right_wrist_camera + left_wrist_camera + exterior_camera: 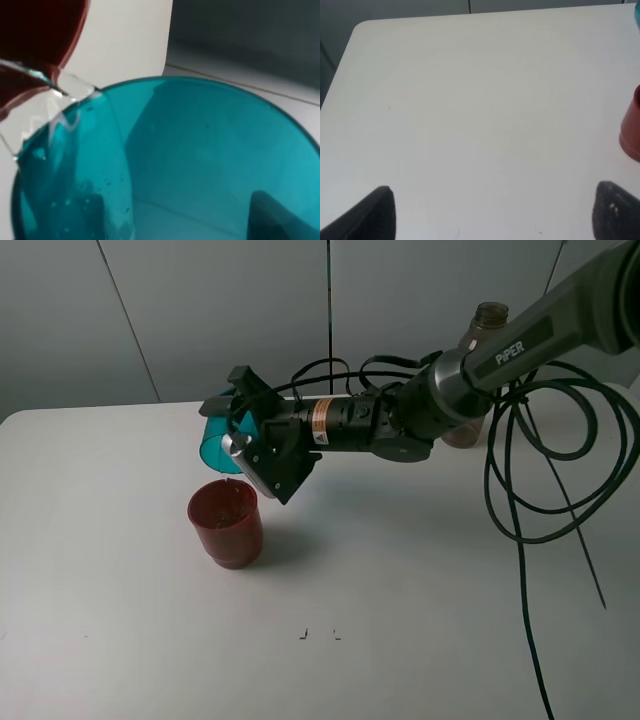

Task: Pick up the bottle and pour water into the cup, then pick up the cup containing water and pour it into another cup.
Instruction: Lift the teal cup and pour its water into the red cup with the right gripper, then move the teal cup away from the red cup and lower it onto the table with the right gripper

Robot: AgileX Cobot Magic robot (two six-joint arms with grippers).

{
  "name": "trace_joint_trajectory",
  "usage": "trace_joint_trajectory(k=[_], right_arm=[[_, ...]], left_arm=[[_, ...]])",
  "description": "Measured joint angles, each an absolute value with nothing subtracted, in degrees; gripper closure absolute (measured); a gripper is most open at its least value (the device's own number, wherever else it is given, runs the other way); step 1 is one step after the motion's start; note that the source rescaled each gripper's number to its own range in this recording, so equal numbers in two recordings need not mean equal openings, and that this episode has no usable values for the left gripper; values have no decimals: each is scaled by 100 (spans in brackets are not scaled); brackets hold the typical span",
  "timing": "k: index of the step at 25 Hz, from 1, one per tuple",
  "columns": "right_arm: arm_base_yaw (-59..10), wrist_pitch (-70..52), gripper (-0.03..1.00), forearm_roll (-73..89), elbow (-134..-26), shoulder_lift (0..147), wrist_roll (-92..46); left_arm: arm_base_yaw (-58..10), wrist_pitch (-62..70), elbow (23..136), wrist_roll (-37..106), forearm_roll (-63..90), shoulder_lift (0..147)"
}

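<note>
Now right claw [243, 430] pinching the teal cup [214, 443], tipped almost flat, mouth just above the red cup [226, 522]; left claw [490, 212] spread, idle.

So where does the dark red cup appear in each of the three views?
Exterior high: the red cup stands left of centre on the white table, under the tilted teal cup.
Left wrist: only its side at the right edge.
Right wrist: upper left corner, beyond the teal rim.
Shared landmark: the teal cup.
</note>
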State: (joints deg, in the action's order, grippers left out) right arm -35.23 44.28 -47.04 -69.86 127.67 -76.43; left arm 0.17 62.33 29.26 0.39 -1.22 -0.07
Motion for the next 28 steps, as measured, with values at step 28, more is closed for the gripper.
trace_joint_trajectory(k=[28], right_arm=[[-3583,4415,90,-4655,-6986,12610,-4718]], left_arm=[[17,6233,2926,0,-122,-7]])
